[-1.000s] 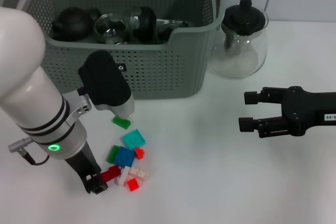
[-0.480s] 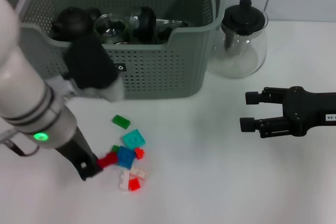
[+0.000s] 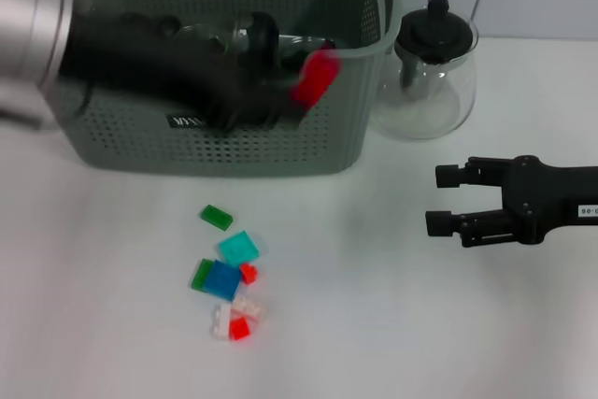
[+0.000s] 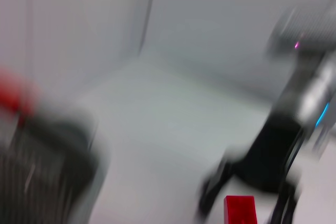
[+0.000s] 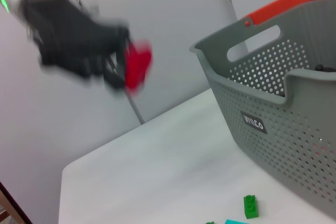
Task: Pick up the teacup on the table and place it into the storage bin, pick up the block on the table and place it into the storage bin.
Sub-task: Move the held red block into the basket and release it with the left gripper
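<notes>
Left end effector [image 3: 297,91] grips a red block [image 3: 314,76] over the bin [image 3: 280,147]. Right end effector [image 3: 447,199] sits open above the desk [image 3: 374,306].

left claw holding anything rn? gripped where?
Yes: the left claw holds a red block by its lower end, up at the storage bin's front wall. The right claw holds nothing, open over the table.

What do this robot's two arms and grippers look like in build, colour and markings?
The left arm has a silvery-grey cylindrical segment leading into a black wrist and black left gripper. The right gripper is matt black and boxy with two straight parallel fingers; a small white label with dark print sits on its body.
</notes>
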`<state>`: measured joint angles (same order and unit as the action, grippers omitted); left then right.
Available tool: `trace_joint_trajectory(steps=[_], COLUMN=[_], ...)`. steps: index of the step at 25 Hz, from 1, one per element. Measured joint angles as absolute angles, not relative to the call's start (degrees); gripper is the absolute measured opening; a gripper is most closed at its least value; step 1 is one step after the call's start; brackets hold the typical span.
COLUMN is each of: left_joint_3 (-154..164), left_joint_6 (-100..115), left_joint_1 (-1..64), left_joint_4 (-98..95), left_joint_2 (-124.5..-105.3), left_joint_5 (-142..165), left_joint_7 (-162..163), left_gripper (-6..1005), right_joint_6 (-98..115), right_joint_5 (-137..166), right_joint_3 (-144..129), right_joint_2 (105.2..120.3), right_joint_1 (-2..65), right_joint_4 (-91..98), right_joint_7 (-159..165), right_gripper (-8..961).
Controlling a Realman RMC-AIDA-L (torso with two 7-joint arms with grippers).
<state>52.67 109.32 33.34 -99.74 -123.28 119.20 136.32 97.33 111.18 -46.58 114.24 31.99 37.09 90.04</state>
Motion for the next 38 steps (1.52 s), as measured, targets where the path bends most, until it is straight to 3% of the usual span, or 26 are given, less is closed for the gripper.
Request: trace_joint_trajectory(steps=[10,13,18,27,33,38], left_joint_3=[53.01,53.32,53.54,58.48,57.97,57.93], left_joint_6=[80.25,72.96,66.21,63.92,64.21,64.85], left_joint_1=[50.7,53.74,55.57,56.0,55.6,54.11], left_joint_4=[-70.99,-61.22,-54.0,-53.3,-55.04,-57.92], left_joint_2=[-116.32,-115.25,-115.73,-118.73,-119.3,-119.38], left_joint_5=[133.61,139.6,148.65,162.32,162.93,162.94], left_joint_7=[137.28,137.72,138.24,143.58,143.81,144.52], left_gripper=[178,179,179,180,180,339], right_joint_6=[97.48,97.38,97.31,97.11,97.11,97.25], right_joint_5=[111.24,111.22,111.18,111.37,111.42,111.53], right_joint_3=[-46.58,-46.58,-46.58,-46.58,-46.58,-46.58], right_joint_2=[114.17,114.16,114.07,113.98,113.99,113.98], right_joint_1=[32.33,32.41,32.5,32.7,32.78,32.72], right_joint_4=[37.12,37.1,37.09,37.08,37.08,37.09], right_joint_7=[90.15,90.16,90.52,90.7,90.7,90.64], right_gripper=[944,944,945,944,945,945])
